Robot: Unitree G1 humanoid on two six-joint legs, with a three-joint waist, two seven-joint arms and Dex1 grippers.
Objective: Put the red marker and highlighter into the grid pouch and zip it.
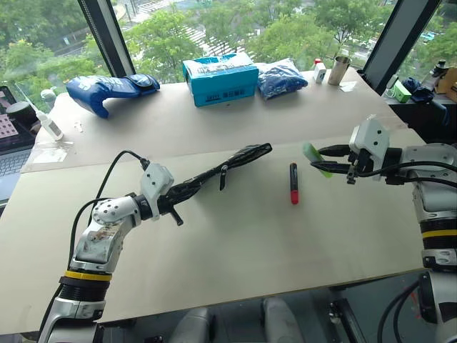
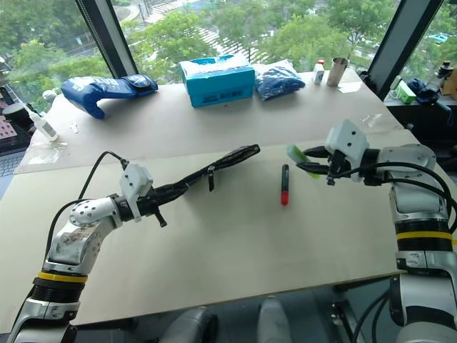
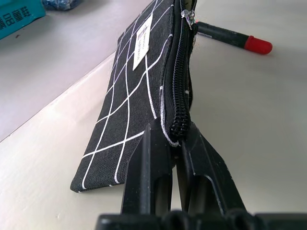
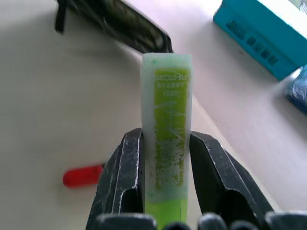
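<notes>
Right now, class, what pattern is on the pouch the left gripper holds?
Black fabric with thin white grid lines on the grid pouch, pinched by the left gripper; clearest in the left wrist view.

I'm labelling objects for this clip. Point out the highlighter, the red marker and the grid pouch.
highlighter (image 4: 167,124): right wrist view, middle of its lime body.
red marker (image 1: 293,184): left eye view, mid barrel.
grid pouch (image 3: 136,91): left wrist view, gridded side below the white label.

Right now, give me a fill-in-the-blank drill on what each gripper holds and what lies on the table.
1. The right gripper is shut on the ____.
2. The left gripper clamps one end of the ____.
3. The red marker lies on the ____, held by no gripper.
4. The box at the far side of the table is coloured ____.

Missing words: highlighter; grid pouch; table; teal
</notes>
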